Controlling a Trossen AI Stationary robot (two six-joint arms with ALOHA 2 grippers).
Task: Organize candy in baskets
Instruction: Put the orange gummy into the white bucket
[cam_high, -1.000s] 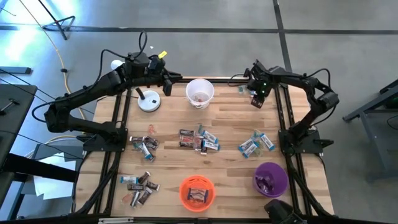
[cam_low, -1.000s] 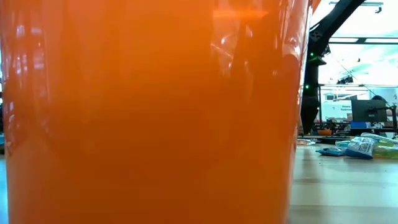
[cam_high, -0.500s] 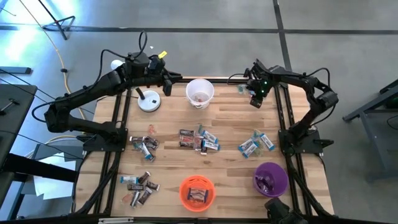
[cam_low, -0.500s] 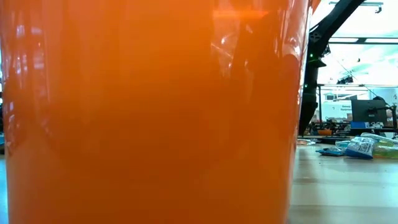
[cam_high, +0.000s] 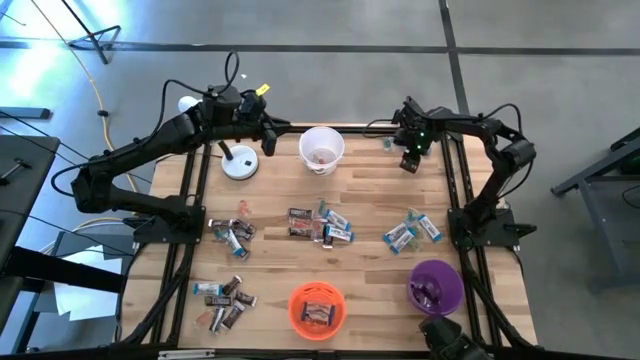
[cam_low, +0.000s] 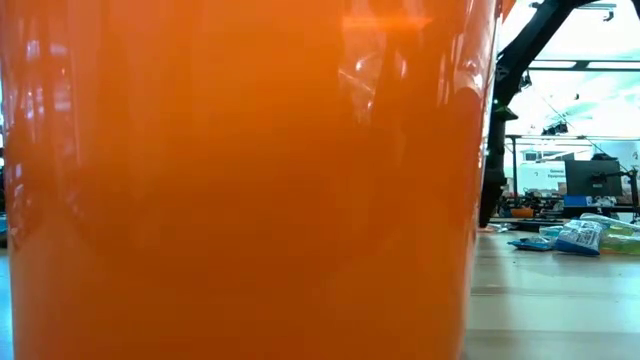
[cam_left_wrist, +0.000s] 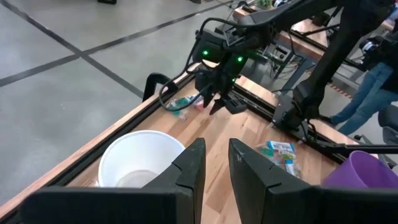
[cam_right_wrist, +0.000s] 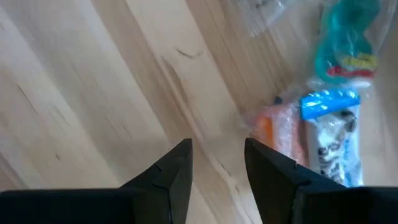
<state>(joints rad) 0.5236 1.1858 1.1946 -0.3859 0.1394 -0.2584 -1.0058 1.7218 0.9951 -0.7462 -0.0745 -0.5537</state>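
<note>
Candy (cam_right_wrist: 328, 140): a blue-white bar beside orange and teal pieces near the table's (cam_high: 370, 200) 1 o'clock corner, long axis roughly along the right gripper's (cam_high: 408, 160) fingers (cam_right_wrist: 168, 177). Those fingers stand apart, empty, above bare wood beside the pile. Since the earlier frame this gripper has shifted slightly toward 10 o'clock. Left gripper (cam_high: 268, 140): at 11 o'clock by the white basket (cam_high: 321, 150), fingers nearly together, empty, unmoved.
</note>
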